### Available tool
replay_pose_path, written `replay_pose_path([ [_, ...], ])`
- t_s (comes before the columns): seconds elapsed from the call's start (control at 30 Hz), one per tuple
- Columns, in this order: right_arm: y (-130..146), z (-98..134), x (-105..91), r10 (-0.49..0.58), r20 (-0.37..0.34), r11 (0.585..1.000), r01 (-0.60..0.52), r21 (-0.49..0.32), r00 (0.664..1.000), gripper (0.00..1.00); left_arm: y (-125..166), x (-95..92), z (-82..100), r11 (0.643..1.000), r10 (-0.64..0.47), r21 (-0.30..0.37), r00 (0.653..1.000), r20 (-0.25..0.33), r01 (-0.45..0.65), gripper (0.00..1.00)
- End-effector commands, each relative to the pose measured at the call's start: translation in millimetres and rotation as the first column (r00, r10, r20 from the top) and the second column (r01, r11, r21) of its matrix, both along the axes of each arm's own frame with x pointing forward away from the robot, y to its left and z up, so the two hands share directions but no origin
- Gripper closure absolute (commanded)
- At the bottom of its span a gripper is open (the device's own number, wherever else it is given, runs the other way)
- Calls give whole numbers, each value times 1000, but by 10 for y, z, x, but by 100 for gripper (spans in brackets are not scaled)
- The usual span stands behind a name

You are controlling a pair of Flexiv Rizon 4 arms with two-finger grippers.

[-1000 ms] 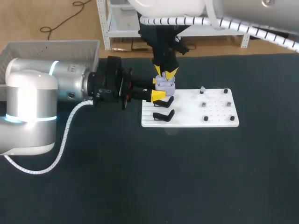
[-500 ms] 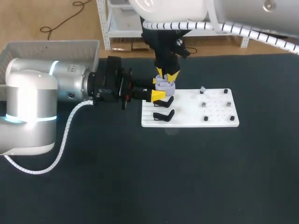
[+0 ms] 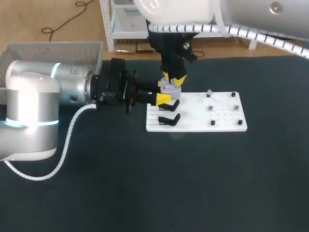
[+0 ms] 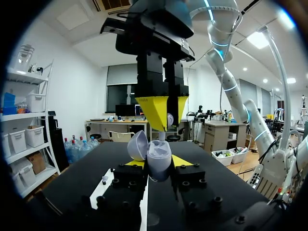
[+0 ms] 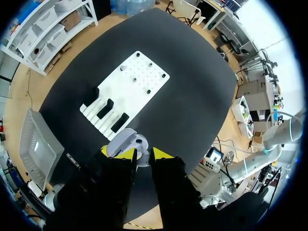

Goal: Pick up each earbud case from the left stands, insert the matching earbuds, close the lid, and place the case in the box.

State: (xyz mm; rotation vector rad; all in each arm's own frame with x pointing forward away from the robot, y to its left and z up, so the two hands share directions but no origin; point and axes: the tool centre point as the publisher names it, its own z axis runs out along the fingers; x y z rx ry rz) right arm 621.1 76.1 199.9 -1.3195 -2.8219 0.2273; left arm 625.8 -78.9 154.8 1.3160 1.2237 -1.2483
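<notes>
A lavender earbud case [image 3: 169, 87] with its lid [image 4: 137, 144] swung open is held just above the left end of the white board [image 3: 227, 121]; my left gripper [image 3: 162, 92] is shut on its sides. The left wrist view shows the case [image 4: 158, 153] upright between the yellow tips of the left gripper [image 4: 158, 163]. My right gripper [image 3: 173, 78] points straight down right over the open case, its tips [image 4: 167, 115] pinching a small pale earbud [image 4: 169, 118]. From the right wrist the case [image 5: 122, 140] lies just under the right gripper [image 5: 141, 154].
Two black stands [image 3: 169, 119] sit on the board's left part, both without a case. Small pegs stand on its right part, one carrying a pale earbud [image 3: 209, 92]. A pale box [image 3: 48, 48] stands at the table's back left, behind my left arm.
My right gripper has edged slightly to the right and lower over the open case. The left gripper and the case have stayed put.
</notes>
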Motion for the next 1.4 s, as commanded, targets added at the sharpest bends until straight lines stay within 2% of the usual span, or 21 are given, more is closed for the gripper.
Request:
replay_pose_path([
  [0.03,10,-14,35,-2,-9,1000,2,-1,1000,100,-2,-2,-10,1000,2,-3,1000,3,-2,100],
  [0.9,-51,-96,110,-31,-33,1000,31,-7,999,100,-5,3,5,1000,3,-10,1000,9,-2,100],
  [0.93,-50,-96,111,-31,-36,1000,31,-3,999,96,-5,3,5,1000,3,-10,1000,9,-2,100],
  [1.03,-46,-91,107,-32,-37,999,32,2,999,0,-5,3,5,1000,3,-10,1000,9,-2,100],
  [1.2,-88,10,3,-35,-6,999,35,33,999,0,-5,3,5,1000,3,-10,1000,9,-2,100],
  [1.4,-288,204,-200,-57,53,989,49,139,997,0,-5,3,5,1000,3,-10,1000,9,-2,100],
])
